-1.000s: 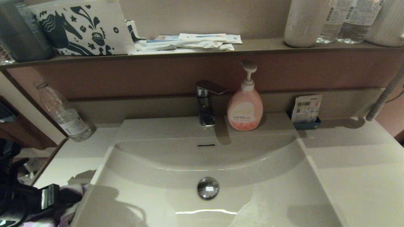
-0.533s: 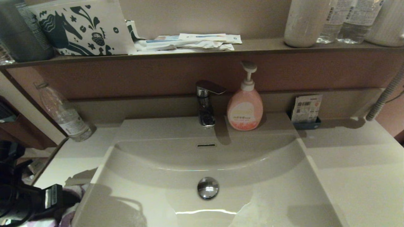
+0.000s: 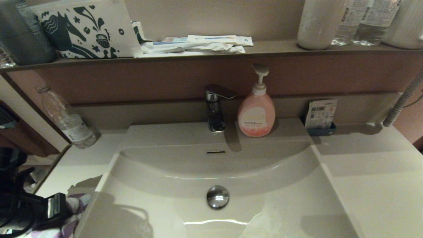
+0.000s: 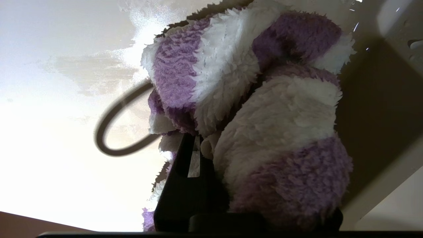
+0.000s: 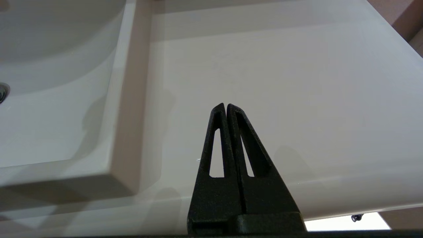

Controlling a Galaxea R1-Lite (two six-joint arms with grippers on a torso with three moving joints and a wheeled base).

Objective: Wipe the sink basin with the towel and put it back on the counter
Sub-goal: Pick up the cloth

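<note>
At the vanity, the left gripper [image 3: 71, 211] sits low at about eight o'clock from the chrome drain plug [image 3: 217, 197], on the counter [image 3: 82, 165] just beside the near-left rim of the sink basin [image 3: 264, 185]. The towel [image 4: 264, 125], a fluffy cloth in purple and white stripes, is bunched up on that counter strip; in the left wrist view one dark finger [image 4: 190, 185] is pressed into its folds and the cloth swells around it, so the jaws look drawn in on the towel, though the second finger is buried from sight. A thin dark loop [image 4: 112, 132] curls out beside the cloth. The right gripper [image 5: 226, 107] hangs over the counter on the basin's right side, at roughly four o'clock from the drain, its two black fingers pressed together with nothing between them. At twelve o'clock stand the faucet [image 3: 214, 109] and, just beside it, a pink soap dispenser [image 3: 256, 112]; a clear bottle [image 3: 66, 119] leans at ten o'clock.
</note>
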